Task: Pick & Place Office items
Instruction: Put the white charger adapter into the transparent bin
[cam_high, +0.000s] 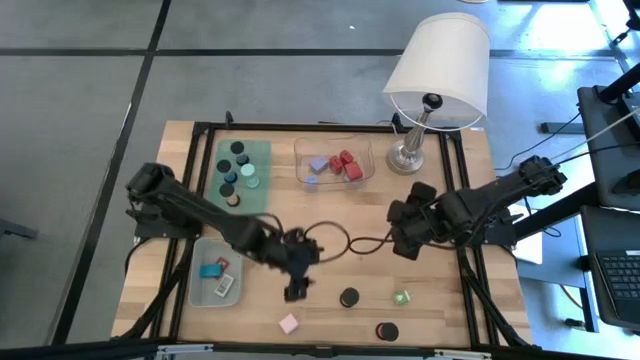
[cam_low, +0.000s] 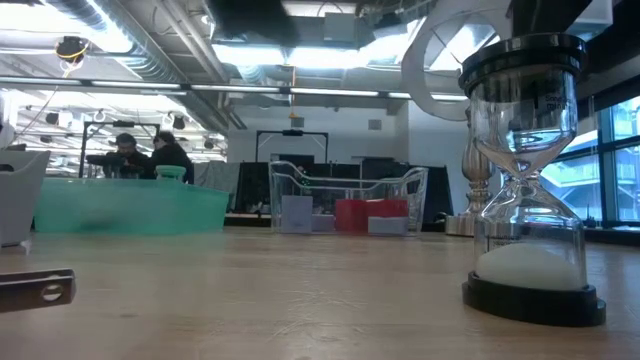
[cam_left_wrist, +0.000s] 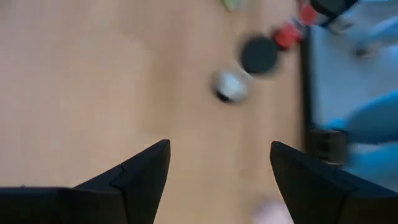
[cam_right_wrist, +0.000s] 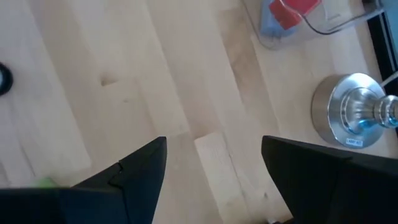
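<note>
Four office items lie loose on the front of the wooden table (cam_high: 440, 320): a black hourglass, a second black hourglass (cam_high: 387, 331) nearer the front edge, a small green piece (cam_high: 401, 298) and a pink block (cam_high: 289, 323). More black and teal hourglasses sit on the green mat (cam_high: 262, 150) at the back left, red and lilac blocks fill the clear tray (cam_high: 365, 150) at the back centre, and a teal block and flat labelled pieces rest in the grey tray (cam_high: 197, 290) at the front left.

The left arm reaches from the left edge across to the table's middle, bent down at the wrist; its left end effector (cam_high: 294, 291) hangs just left of the first black hourglass and behind the pink block, fingers (cam_left_wrist: 140, 171) spread wide and holding nothing. The right arm stretches in from the right; its right end effector (cam_high: 401, 240) hovers over bare wood, behind the green piece and in front of the lamp (cam_high: 432, 75), fingers (cam_right_wrist: 140, 165) parted and empty. An hourglass (cam_low: 530, 170) stands close in the low view.
</note>
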